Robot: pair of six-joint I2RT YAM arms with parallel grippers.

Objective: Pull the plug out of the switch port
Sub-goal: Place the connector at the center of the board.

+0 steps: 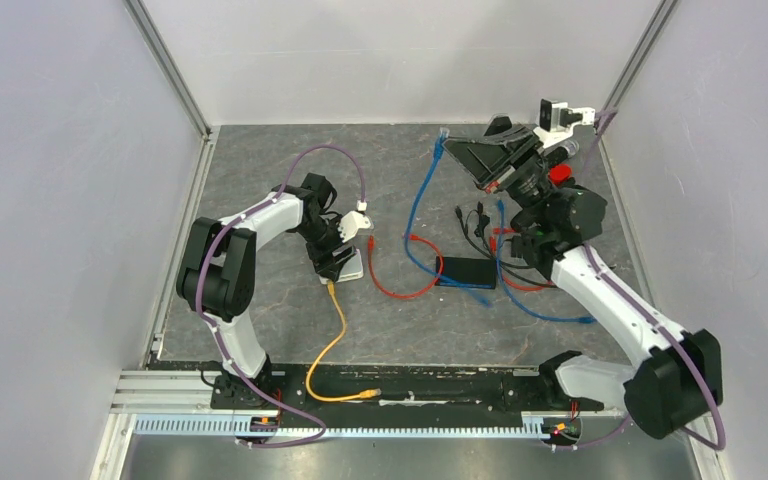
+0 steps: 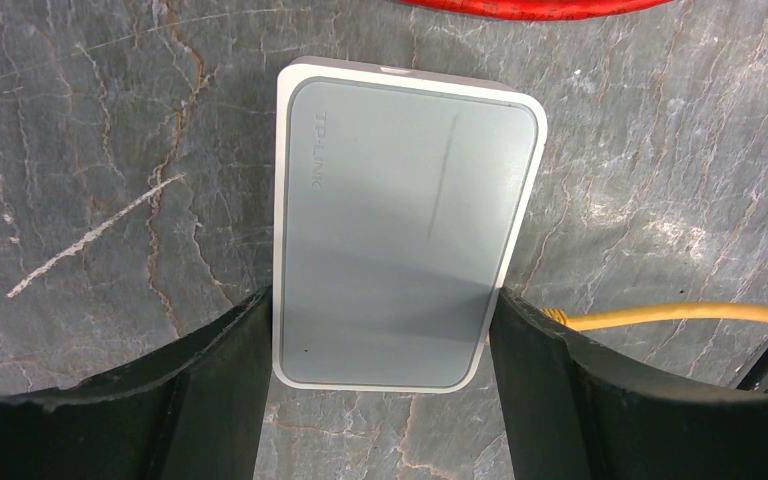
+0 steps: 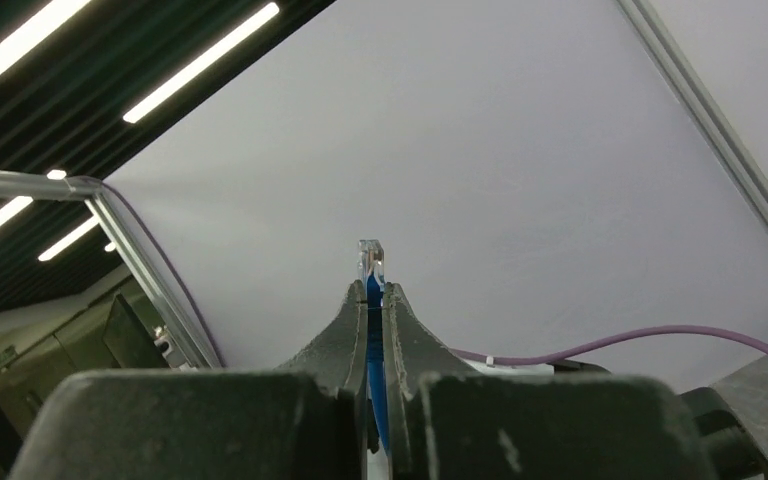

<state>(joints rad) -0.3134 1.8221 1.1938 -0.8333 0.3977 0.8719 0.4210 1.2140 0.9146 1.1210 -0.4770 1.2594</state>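
Observation:
My right gripper [image 1: 457, 150] is raised at the back of the table, shut on a blue cable's plug [image 1: 443, 139]. In the right wrist view the clear plug tip [image 3: 370, 258] sticks out above the closed fingertips [image 3: 372, 290], free in the air against the wall. The blue cable [image 1: 418, 200] hangs down to the table near a black switch [image 1: 465, 271]. My left gripper [image 1: 338, 260] grips a white TP-Link switch [image 2: 405, 240] by its two long sides, with fingers [image 2: 230, 380] touching it. A yellow cable [image 2: 680, 315] runs into the white switch's side.
A red cable [image 1: 400, 285] loops between the two switches. More blue, red and black cables [image 1: 520, 285] lie tangled to the right of the black switch. The yellow cable [image 1: 335, 335] trails to the near rail. Walls enclose the table on three sides.

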